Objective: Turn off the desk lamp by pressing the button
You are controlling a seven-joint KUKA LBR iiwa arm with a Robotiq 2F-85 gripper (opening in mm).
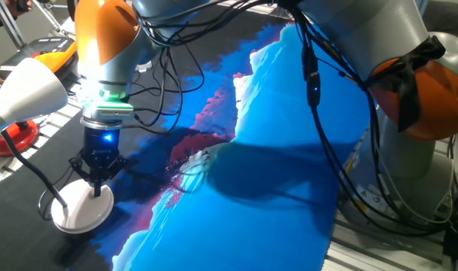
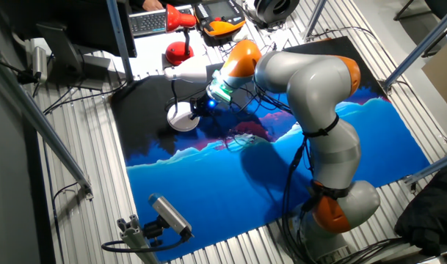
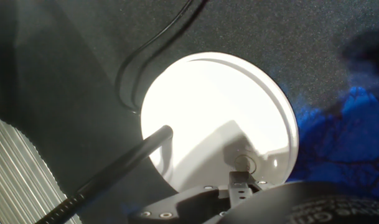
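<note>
The desk lamp (image 1: 33, 94) stands on the black corner of the mat (image 1: 289, 150), its white round base (image 3: 220, 118) well in from the mat's edge. The gripper (image 1: 99, 188) sits directly above the base, its tip by the button (image 3: 242, 163). Its fingers are closed together.

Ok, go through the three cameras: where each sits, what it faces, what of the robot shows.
One fixed view: raised above the table, facing the desk lamp and its base; shows the gripper and arm.
The other fixed view: high overhead, facing the blue mat; shows the whole arm.
Hand view: on the hand, looking down at the base; shows the finger mount.
All share the lamp's white base.
</note>
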